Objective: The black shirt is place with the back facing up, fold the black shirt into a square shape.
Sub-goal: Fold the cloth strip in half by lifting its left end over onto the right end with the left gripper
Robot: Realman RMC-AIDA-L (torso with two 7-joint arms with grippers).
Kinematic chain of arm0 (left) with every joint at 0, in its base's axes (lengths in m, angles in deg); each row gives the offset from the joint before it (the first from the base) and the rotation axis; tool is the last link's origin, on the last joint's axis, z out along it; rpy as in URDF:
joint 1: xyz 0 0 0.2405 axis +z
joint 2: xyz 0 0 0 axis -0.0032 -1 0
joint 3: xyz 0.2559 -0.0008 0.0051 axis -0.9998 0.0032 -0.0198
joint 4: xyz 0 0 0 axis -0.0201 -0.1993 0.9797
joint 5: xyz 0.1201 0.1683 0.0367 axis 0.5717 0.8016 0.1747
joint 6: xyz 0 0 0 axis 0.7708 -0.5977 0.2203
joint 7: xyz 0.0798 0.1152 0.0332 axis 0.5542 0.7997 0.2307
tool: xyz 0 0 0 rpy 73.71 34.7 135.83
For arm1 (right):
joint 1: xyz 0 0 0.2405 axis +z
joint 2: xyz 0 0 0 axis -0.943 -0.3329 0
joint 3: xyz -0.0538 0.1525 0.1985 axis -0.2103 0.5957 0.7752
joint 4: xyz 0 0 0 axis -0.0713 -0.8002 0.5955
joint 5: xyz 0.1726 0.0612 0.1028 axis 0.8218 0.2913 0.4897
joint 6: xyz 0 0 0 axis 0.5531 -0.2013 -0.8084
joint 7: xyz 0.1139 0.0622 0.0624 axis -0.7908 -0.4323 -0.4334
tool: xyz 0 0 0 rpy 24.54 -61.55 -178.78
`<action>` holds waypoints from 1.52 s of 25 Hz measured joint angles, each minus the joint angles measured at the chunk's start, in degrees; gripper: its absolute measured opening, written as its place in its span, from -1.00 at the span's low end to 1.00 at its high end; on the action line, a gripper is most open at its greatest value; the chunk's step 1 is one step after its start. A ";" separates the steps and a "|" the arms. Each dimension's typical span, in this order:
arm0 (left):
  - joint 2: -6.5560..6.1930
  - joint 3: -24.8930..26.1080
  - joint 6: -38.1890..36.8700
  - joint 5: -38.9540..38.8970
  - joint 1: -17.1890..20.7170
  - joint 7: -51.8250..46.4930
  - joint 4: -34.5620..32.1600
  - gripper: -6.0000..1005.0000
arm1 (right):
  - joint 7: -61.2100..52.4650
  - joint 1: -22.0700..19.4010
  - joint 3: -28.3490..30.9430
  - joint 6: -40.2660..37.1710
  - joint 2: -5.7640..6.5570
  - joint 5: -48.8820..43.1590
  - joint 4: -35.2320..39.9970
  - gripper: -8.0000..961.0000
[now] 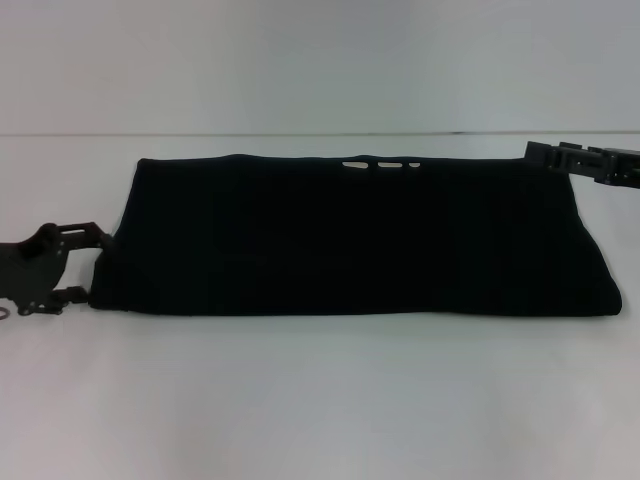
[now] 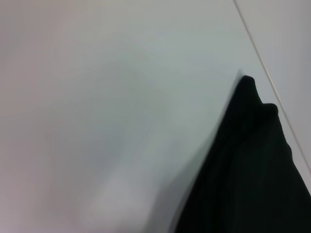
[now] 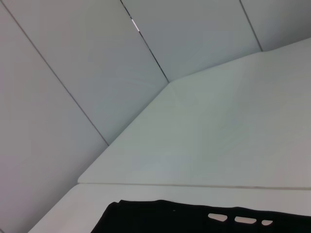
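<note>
White tabletop [image 1: 320, 400] lies bare nearest the robot; beyond it the black shirt [image 1: 350, 235] lies flat as a wide folded band. The left gripper [image 1: 88, 262] sits at its left end, jaws spread either side of the near corner, though whether it has cloth I cannot tell. Farther back the right gripper [image 1: 535, 153] hangs beside the far right corner, its opening hidden. A one-sided pull could skew the fold.

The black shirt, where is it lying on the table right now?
In the head view the black shirt lies folded into a wide band across the middle of the white table, between the left hand at its left end and the right hand by its far right corner.
</note>
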 joint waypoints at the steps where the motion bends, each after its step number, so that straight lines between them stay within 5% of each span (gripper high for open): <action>1: -0.01 -0.01 -0.12 0.02 0.33 0.26 -0.50 0.62 | 0.00 -0.01 0.01 0.00 -0.02 0.00 0.00 0.87; 15: 0.11 0.61 -9.93 -0.74 3.11 1.61 -3.94 0.60 | -0.26 -0.19 0.07 0.00 -0.17 0.44 0.00 0.87; 38: 0.65 0.21 -4.21 -1.32 0.90 1.65 2.58 0.56 | -0.44 -0.27 0.07 0.45 -0.17 0.53 0.00 0.87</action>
